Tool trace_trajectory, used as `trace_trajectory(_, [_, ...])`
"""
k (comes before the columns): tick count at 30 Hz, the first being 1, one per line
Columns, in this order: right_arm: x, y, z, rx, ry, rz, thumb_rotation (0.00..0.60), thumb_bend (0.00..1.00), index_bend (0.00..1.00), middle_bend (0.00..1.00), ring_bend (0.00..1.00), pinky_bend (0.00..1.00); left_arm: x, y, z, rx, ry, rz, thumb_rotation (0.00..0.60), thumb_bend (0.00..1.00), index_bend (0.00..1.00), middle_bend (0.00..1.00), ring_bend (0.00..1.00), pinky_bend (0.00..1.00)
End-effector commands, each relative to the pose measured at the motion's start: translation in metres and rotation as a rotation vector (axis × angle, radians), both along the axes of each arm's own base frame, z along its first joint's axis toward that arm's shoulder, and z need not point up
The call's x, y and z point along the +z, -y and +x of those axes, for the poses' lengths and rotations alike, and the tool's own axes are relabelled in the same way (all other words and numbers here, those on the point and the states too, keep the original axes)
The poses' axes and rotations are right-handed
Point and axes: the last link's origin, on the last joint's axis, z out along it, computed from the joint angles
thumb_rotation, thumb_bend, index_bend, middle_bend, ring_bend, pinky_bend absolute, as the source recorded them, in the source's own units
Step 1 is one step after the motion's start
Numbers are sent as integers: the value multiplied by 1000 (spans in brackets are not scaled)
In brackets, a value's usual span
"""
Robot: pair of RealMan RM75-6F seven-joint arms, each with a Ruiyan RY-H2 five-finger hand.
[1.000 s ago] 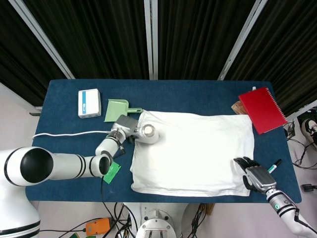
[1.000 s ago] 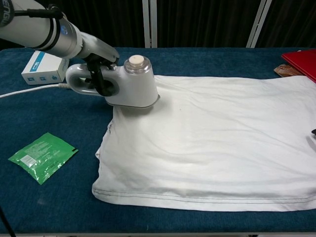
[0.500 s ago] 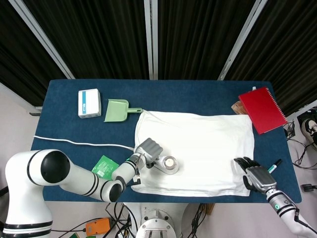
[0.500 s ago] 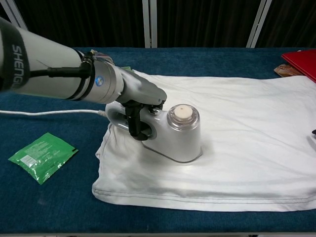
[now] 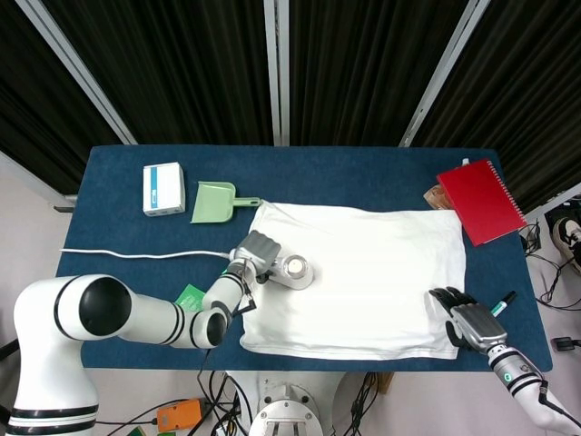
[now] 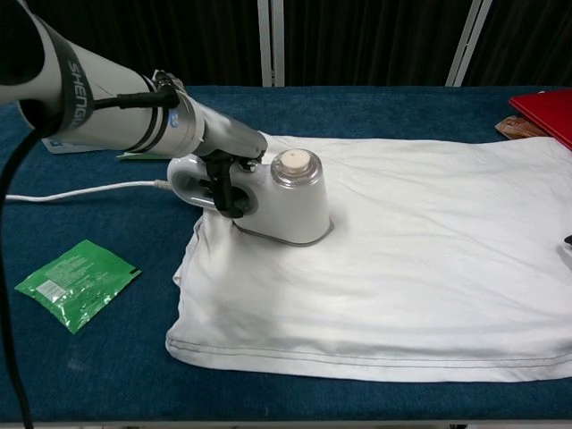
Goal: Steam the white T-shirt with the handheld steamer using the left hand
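The white T-shirt [image 5: 359,277] lies flat on the blue table [image 5: 118,227], filling its middle and right. The white handheld steamer [image 5: 292,271] stands on the shirt's left part, its round cap up [image 6: 295,163]. My left hand [image 6: 223,174] grips the steamer's loop handle from the left; it also shows in the head view [image 5: 256,250]. The steamer's white cord [image 5: 136,253] trails off to the left. My right hand [image 5: 465,318] rests at the front right, beside the shirt's right edge, holding nothing, its dark fingers pointing at the cloth.
A white box [image 5: 163,188] and a green dustpan [image 5: 215,201] lie at the back left. A green packet [image 6: 78,282] sits front left. A red notebook [image 5: 481,200] and a brown item [image 5: 438,196] lie at the back right; a pen [image 5: 502,304] lies near the right hand.
The left hand swept the steamer from the shirt's far left corner down to its front part, then back up to the left middle. The right hand has not moved.
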Motion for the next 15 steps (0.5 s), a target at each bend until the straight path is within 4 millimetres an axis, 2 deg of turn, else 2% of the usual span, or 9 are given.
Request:
trace_trajectory(1, [0,1,0,2,0,-2,600,878,58,142,45,183,9,-13,-16,62,-18,38,214,713,702,881,713,611])
trace_trajectory(6, [2,1,1,7,1,-6,600,878,56,142,45,183,28,-25,-30,147,20,83,211,713,702,874,707,611])
trace_trajectory(11, [8,3,1,9,9,-33,600,878,55,142,45,183,55,-28,-41,198,102,114,213,712,702,874,707,611])
trace_trajectory(15, [19,5,1,11,16,-82,600,878,55,142,45,183,78,-28,-60,229,140,155,213,712,702,874,707,611])
